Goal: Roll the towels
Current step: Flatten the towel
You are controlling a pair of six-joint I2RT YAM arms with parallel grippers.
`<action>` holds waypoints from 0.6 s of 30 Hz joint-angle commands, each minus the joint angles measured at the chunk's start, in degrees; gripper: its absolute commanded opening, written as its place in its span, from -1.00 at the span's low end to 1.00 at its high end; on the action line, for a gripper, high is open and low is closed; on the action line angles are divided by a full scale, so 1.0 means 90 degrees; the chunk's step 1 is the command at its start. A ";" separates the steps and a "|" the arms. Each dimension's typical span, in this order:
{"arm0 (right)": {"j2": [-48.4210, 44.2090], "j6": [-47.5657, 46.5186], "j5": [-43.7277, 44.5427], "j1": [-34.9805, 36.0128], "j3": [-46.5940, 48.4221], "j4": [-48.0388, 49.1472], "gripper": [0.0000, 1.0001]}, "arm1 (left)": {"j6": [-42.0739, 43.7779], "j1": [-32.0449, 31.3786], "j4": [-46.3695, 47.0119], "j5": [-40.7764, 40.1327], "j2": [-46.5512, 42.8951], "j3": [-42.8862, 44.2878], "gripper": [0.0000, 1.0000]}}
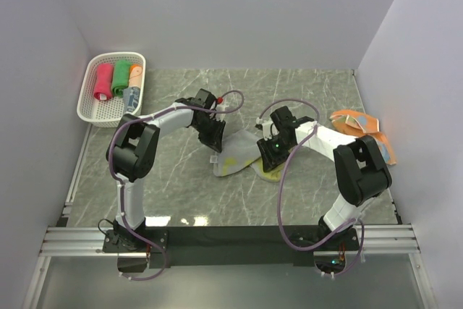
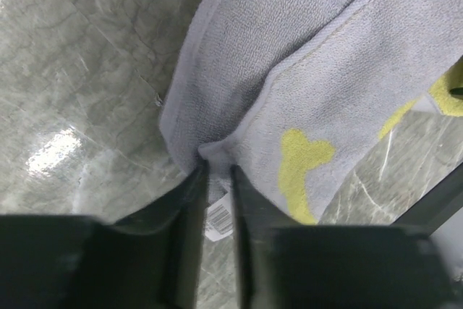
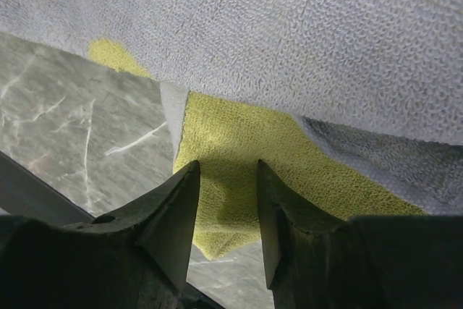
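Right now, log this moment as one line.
grey towel: unrolled, mid-table | left hand: narrow, at its corner | right hand: partly open at yellow-green cloth | basket: rolled towels inside | orange towel: crumpled, far right

Count on the counter [image 1: 181,186]: one white basket [image 1: 98,110] holding four rolls, namely pink-red roll [image 1: 103,81], green roll [image 1: 120,76], orange roll [image 1: 136,72] and grey-blue roll [image 1: 131,96]. Unrolled towels: two, one grey towel [image 1: 230,151] with yellow marks and one orange towel [image 1: 356,121] with light-blue marks. Pincers: two, left pincer [image 2: 219,171] and right pincer [image 3: 226,173].
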 commanded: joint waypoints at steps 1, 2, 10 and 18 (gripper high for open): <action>0.0001 -0.0048 0.0144 0.0047 0.0062 0.0144 -0.12 | -0.0036 -0.0030 0.0132 -0.0020 0.0057 0.0078 -0.61; 0.0001 -0.0058 0.0173 0.0047 0.0052 0.0144 -0.12 | -0.0027 -0.0020 0.0131 -0.0088 0.0057 0.0078 -0.68; -0.0087 -0.0360 0.0505 -0.0119 0.0110 -0.0003 -0.13 | -0.0056 0.0214 0.0190 -0.0226 -0.0411 -0.0126 -0.99; -0.0165 -0.0517 0.0555 -0.0265 0.0208 -0.0091 -0.11 | -0.0007 0.0790 0.0220 -0.0128 -0.1261 -0.0419 -0.99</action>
